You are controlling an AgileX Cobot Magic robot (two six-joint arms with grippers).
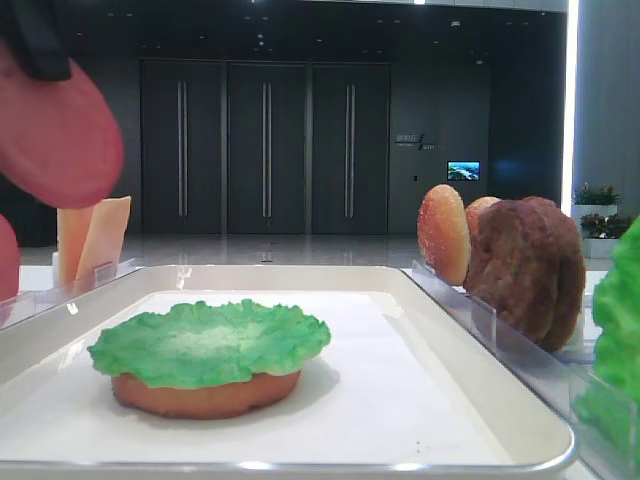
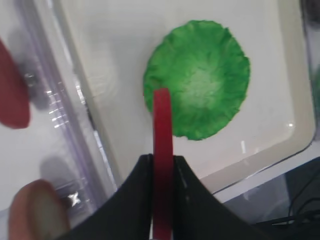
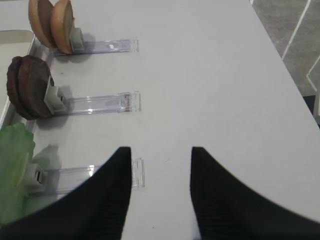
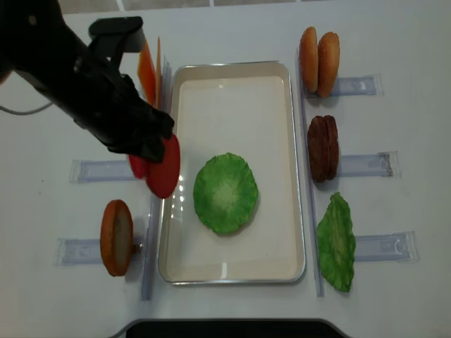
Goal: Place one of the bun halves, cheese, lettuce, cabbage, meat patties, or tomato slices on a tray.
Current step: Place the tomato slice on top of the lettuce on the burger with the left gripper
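My left gripper (image 4: 159,138) is shut on a red tomato slice (image 4: 163,169), held on edge above the left rim of the white tray (image 4: 232,65). In the left wrist view the tomato slice (image 2: 162,130) stands clamped between the two black fingers, just left of the lettuce (image 2: 200,80). That green lettuce (image 4: 225,192) lies on a bun half (image 1: 200,395) in the middle of the tray. My right gripper (image 3: 161,150) is open with nothing in it, over bare table right of the clear holders.
Clear holders right of the tray carry two bun halves (image 4: 318,51), meat patties (image 4: 323,148) and another lettuce leaf (image 4: 336,241). On the left stand cheese (image 4: 146,70), a second tomato slice (image 4: 137,167) and a bun half (image 4: 116,237).
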